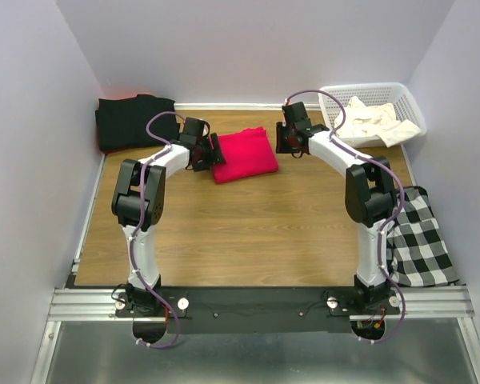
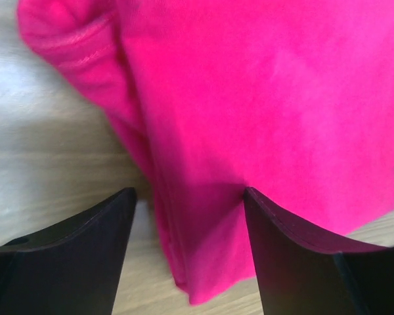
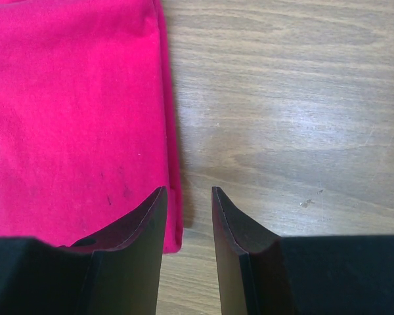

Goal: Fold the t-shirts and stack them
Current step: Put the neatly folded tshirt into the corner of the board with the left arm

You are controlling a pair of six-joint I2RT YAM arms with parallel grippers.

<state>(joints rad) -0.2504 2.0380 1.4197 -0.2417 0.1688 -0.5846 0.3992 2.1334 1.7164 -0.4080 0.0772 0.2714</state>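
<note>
Red t-shirt [image 1: 244, 154] seen folded at upper centre of counter [image 1: 248, 232]. Left tool [image 2: 189, 191] held wide open, shirt's corner lying between fingers, not pinched. Right tool [image 3: 188, 190] parted by narrow gap at shirt's opposite edge, nothing gripped. Black t-shirt [image 1: 132, 120] laid in upper left corner; cream t-shirt [image 1: 372, 120] heaped in basket [image 1: 408, 104], upper right

A plain crimson-red t-shirt [image 1: 244, 154], a plain black t-shirt [image 1: 132, 120] and a cream-white t-shirt [image 1: 372, 122]; the lattice basket [image 1: 368, 86] is white, the checked cloth [image 1: 420, 240] black-and-white, the table [image 1: 248, 232] brown wood-grain, the cables [image 1: 316, 91] purple, the walls [image 1: 32, 120] pale lilac
</note>
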